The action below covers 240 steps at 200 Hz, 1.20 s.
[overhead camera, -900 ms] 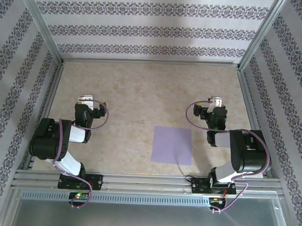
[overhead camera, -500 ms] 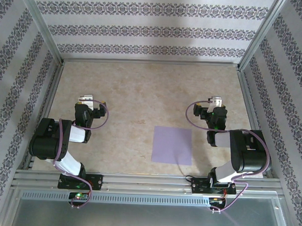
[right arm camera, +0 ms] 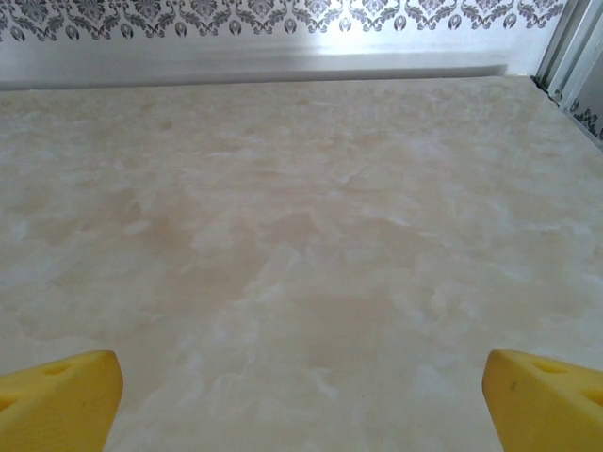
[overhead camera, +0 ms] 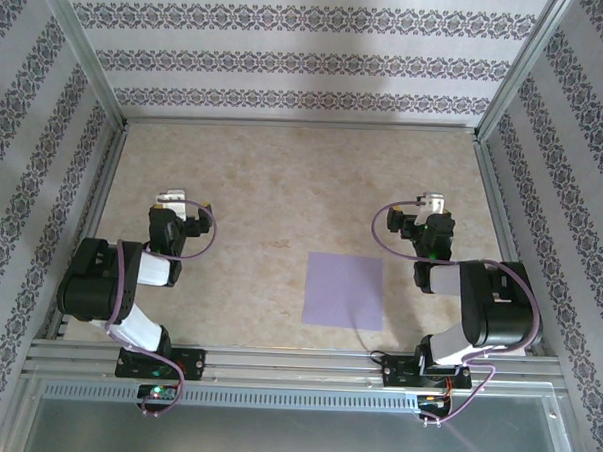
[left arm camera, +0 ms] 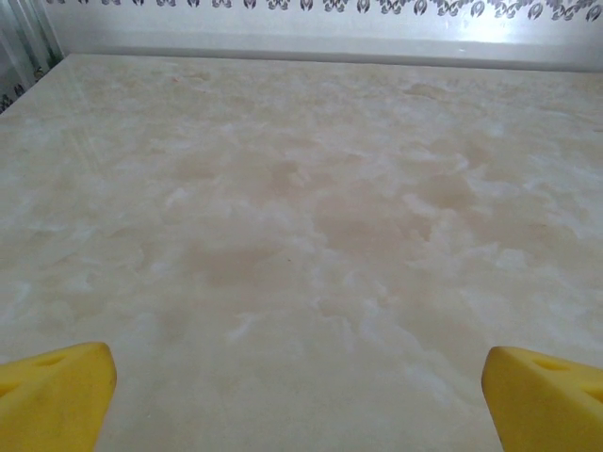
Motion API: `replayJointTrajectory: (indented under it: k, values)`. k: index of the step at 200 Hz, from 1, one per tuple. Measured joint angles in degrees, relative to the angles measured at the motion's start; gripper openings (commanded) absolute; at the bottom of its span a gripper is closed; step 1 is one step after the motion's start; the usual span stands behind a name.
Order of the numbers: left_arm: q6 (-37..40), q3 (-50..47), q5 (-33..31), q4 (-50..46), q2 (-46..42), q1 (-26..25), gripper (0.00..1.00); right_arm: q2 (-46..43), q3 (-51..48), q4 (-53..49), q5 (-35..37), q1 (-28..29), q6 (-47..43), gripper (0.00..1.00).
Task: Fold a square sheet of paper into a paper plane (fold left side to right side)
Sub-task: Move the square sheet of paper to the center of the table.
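Observation:
The square sheet of paper (overhead camera: 345, 289), plain lavender, lies flat and unfolded on the marbled table near its front edge, right of centre. My left gripper (overhead camera: 182, 203) rests folded back at the left, well away from the sheet. In the left wrist view its yellow fingertips (left arm camera: 57, 391) stand far apart with bare table between them, so my left gripper (left arm camera: 301, 405) is open. My right gripper (overhead camera: 429, 210) sits just up and right of the sheet. It too is open and empty, my right gripper (right arm camera: 301, 405) showing yellow fingertips (right arm camera: 61, 395) at both lower corners.
The beige marbled table (overhead camera: 283, 185) is ringed by aluminium rails and patterned walls (overhead camera: 299, 56). A metal rail (overhead camera: 295, 364) carrying both arm bases runs along the near edge. The right arm's black shoulder (overhead camera: 493, 314) stands just right of the sheet.

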Motion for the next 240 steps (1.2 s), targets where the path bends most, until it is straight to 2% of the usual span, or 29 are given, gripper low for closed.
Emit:
replayJointTrajectory:
  k: [26, 52, 70, 93, 124, 164, 184, 240]
  values:
    - [-0.48, -0.76, -1.27, -8.22, -14.23, -0.02, 1.0, -10.45, -0.04, -6.38, 1.36, 0.02, 0.92, 0.98]
    - [-5.75, 4.94, -2.1, -24.13, -28.96, -0.02, 1.0, -23.69, 2.4, -18.32, 1.38, 0.09, 3.82, 0.98]
    - [-11.69, 10.14, -0.39, -34.53, -34.23, -0.02, 1.0, -30.29, 6.49, -29.05, 0.42, 1.31, 6.91, 0.98]
    - [-19.76, 12.5, 5.2, -44.48, -37.29, -0.07, 1.0, -33.53, 12.76, -42.25, -3.45, 4.74, 11.52, 0.98]
    - [-30.91, 10.69, 12.11, -52.59, -36.98, -2.51, 1.0, -32.63, 17.4, -56.94, -10.03, 13.16, 17.79, 0.98]
    - [-39.04, 9.44, 13.55, -56.02, -33.7, -17.16, 1.0, -25.22, 17.0, -67.67, -17.84, 25.97, 24.61, 0.98]
    - [-40.87, 9.44, 12.9, -55.43, -31.32, -21.77, 1.0, -21.33, 15.5, -69.35, -21.05, 29.59, 26.95, 0.98]
    - [-41.24, 11.47, 10.01, -54.73, -25.59, -23.3, 1.0, -8.59, 14.4, -69.26, -27.3, 34.32, 28.52, 0.98]
